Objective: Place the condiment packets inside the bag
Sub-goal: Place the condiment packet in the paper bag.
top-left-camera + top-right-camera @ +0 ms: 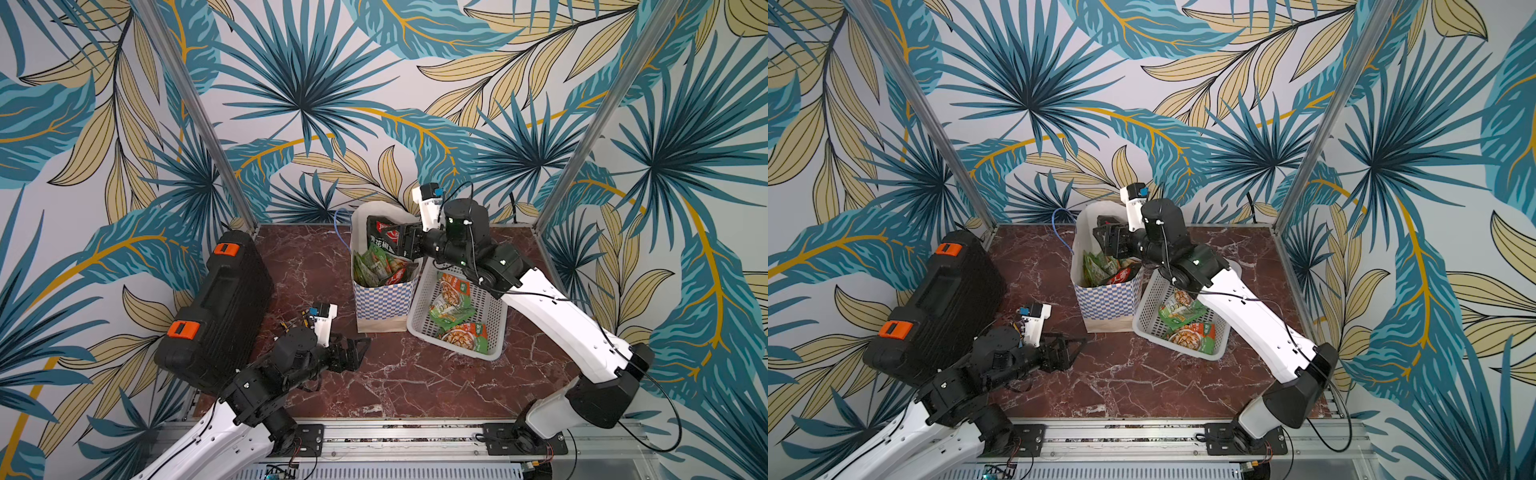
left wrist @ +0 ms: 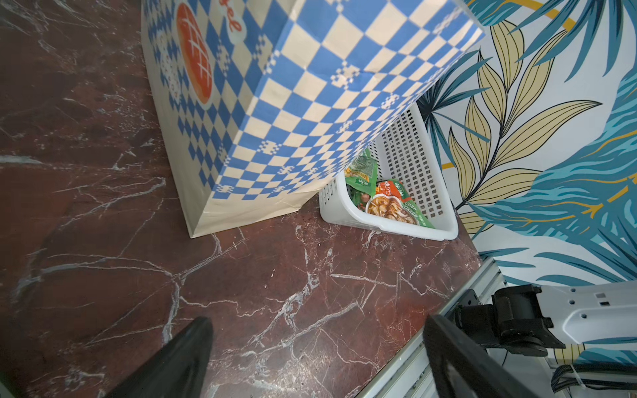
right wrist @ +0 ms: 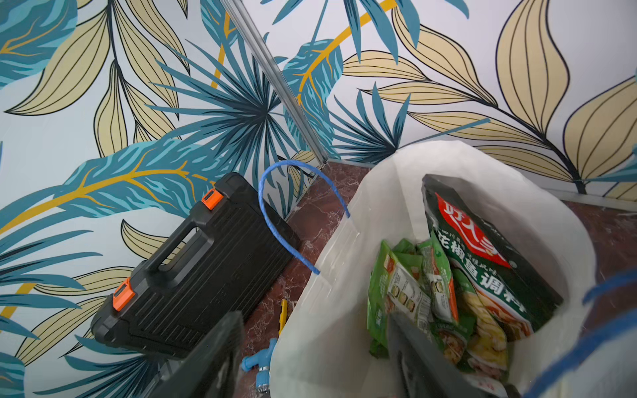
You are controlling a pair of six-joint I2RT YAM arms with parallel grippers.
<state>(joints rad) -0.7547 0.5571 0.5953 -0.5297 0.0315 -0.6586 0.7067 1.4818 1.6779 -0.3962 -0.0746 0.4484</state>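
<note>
The large glossy dark green-black pouch [image 3: 482, 248] is leaning inside the tall blue-and-white checkered paper bag [image 1: 384, 299], among the smaller bright green packets [image 3: 403, 293]. The right claw [image 1: 400, 239] is hovering over the bag's mouth with its jaws parted and empty, so I judge this the release step. The next move calls for pinching the slippery flat pouches [image 1: 451, 309] lying in the white perforated plastic basket [image 1: 488, 320]. The left claw [image 1: 355, 347] is idling wide open.

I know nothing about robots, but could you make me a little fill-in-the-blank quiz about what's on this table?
The bag wears a blue-and-white ____ pattern.
The green packets not yet in it lie in a white ____.
The black case has two ____ latches.
The left arm's fingers stand ____, holding nothing.
Missing words: checkered; basket; orange; open.
</note>
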